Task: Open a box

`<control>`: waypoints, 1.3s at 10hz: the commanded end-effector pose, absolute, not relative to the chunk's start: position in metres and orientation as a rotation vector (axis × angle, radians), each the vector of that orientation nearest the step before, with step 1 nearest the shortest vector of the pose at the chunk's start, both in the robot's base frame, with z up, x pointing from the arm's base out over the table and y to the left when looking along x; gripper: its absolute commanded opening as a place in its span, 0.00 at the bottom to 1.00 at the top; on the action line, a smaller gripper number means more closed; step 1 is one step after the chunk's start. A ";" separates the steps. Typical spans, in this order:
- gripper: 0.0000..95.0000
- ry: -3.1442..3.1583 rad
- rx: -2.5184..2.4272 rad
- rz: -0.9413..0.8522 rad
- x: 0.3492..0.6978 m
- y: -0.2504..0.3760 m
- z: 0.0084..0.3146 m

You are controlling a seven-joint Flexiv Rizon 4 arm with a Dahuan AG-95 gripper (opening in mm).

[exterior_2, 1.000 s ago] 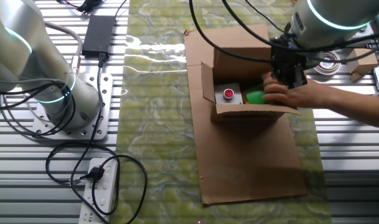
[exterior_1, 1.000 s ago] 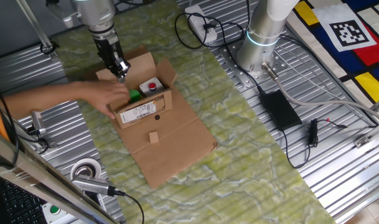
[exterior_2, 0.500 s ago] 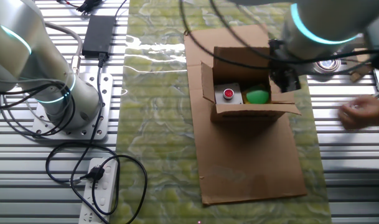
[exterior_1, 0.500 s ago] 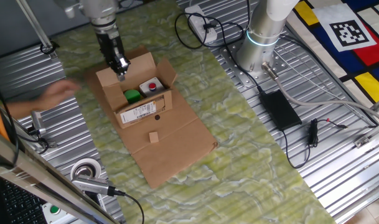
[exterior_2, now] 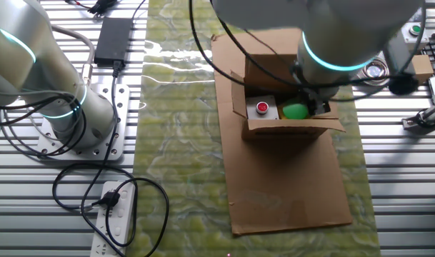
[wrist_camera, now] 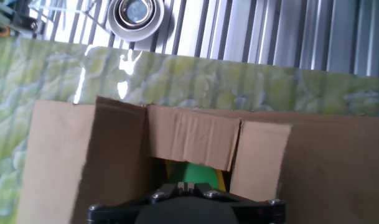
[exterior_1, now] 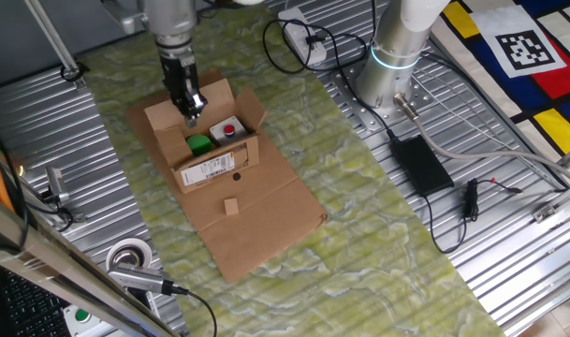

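Green mat (exterior_1: pixel 359 187), box (exterior_1: pixel 212 154) flaps upward, tool (exterior_1: pixel 192 114) above

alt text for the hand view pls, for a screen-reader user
Looking down the gripper, whose dark body fills the bottom edge, into the open brown cardboard box, with a green object visible inside just past the fingers. Beyond the box lie a green patterned mat, ribbed metal tabletop and a tape roll.
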State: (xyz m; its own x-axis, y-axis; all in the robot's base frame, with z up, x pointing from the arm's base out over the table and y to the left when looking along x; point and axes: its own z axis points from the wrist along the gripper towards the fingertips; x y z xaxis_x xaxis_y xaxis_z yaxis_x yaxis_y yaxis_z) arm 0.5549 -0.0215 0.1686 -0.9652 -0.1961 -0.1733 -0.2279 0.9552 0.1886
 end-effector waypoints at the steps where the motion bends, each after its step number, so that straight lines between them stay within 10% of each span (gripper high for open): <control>1: 0.00 2.944 -0.347 0.299 0.553 -0.022 0.165; 13: 0.00 2.919 -0.407 0.271 0.572 -0.020 0.137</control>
State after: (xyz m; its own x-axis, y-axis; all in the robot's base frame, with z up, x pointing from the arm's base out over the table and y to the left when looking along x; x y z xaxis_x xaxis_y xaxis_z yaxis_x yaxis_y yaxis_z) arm 0.5722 -0.0197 0.1385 -0.9464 -0.2536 -0.2000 -0.2866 0.9449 0.1584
